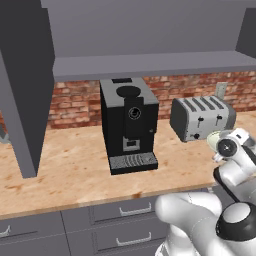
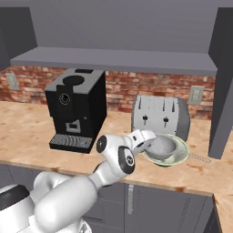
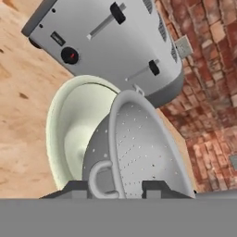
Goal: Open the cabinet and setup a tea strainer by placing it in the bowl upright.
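The cabinet (image 2: 118,61) hangs over the counter with both doors swung wide and its grey inside bare. On the counter in front of the toaster sits the pale greenish bowl (image 2: 178,157), also seen as the bowl (image 3: 69,125) in the hand view. The grey mesh tea strainer (image 2: 162,146) rests tilted in the bowl, and its thin wire handle (image 2: 200,158) reaches right over the rim. My gripper (image 2: 146,142) is open around the strainer's left edge. In the hand view the strainer (image 3: 141,148) stands on edge between my gripper's (image 3: 115,190) two tips.
A silver toaster (image 2: 159,117) stands just behind the bowl, with a black coffee machine (image 2: 77,109) to its left. The open left door (image 1: 22,90) and right door (image 2: 223,86) hang out over the counter. Grey drawers (image 1: 120,220) run below the counter's front edge.
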{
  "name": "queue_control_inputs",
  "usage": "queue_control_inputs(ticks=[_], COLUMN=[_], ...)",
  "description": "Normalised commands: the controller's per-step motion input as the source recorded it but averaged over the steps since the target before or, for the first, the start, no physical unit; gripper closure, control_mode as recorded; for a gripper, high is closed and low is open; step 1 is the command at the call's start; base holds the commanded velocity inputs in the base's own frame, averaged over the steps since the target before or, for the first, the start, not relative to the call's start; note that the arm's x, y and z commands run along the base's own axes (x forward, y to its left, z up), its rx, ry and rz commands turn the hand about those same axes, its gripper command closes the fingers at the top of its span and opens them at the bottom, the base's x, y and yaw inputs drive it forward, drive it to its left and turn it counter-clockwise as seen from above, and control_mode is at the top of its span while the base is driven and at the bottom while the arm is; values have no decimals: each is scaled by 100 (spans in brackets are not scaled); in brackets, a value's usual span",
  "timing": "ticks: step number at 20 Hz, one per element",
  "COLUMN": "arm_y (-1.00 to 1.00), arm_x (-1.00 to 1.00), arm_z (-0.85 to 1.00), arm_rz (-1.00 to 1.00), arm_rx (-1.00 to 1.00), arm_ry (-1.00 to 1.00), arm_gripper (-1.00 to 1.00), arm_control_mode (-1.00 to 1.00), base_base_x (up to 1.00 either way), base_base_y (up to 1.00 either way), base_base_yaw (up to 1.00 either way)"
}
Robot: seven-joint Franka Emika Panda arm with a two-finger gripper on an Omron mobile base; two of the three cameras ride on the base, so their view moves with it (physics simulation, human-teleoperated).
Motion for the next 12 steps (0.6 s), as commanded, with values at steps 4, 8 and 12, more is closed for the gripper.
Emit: queue_control_inputs(ticks=[4,8,12], arm_y=[0,0,-3], arm_x=[31,32,27], arm_z=[-1,0,-4], arm_rz=[0,0,0], arm_rx=[0,0,0], arm_ry=[9,9,9], arm_gripper=[100,100,100], arm_control_mode=[-100,-100,-100], base_base_x=[0,0,0], base_base_y=[0,0,0], base_base_yaw=[0,0,0])
